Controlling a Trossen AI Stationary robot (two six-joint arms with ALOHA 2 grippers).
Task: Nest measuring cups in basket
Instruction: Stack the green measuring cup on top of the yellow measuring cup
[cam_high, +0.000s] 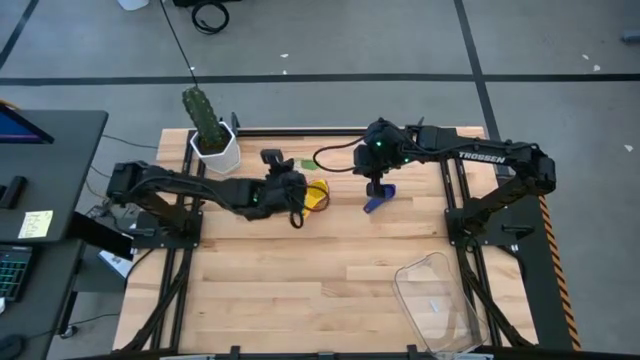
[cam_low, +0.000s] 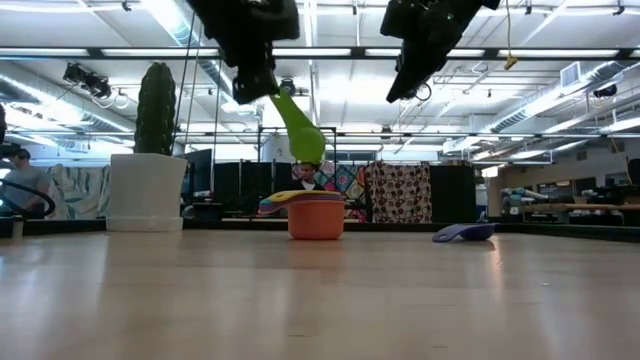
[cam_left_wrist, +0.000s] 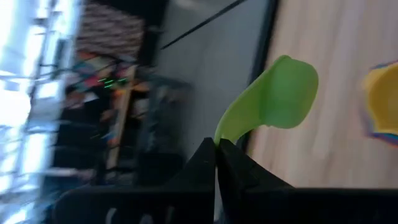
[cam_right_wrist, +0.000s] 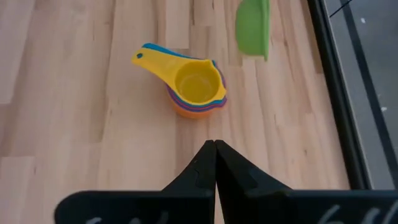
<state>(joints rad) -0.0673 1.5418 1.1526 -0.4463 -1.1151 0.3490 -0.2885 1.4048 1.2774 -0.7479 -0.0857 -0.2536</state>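
Observation:
A stack of nested measuring cups (cam_right_wrist: 196, 84), orange at the bottom and yellow on top, stands on the table's far middle (cam_high: 317, 195). My left gripper (cam_left_wrist: 216, 144) is shut on a green measuring cup (cam_left_wrist: 277, 96), held in the air just left of and beyond the stack (cam_high: 287, 163). My right gripper (cam_right_wrist: 215, 144) is shut on nothing and hangs above the table, right of the stack (cam_high: 376, 187). A dark blue cup (cam_low: 463, 232) lies on the table under it. The clear basket (cam_high: 440, 300) stands at the near right corner. My left gripper pinches the free end of the green cup's handle (cam_left_wrist: 219, 134) between its two fingers. The fingers slant down from above in the low view. The cup is lifted clear and slopes down away from the fingers, its bowl (cam_low: 305, 135) lowest, above the stack.
A white pot with a cactus (cam_high: 213, 145) stands at the table's far left corner. Bare wood lies across the near half of the table (cam_high: 300, 290). The low view shows a person in the room behind the table, far off.

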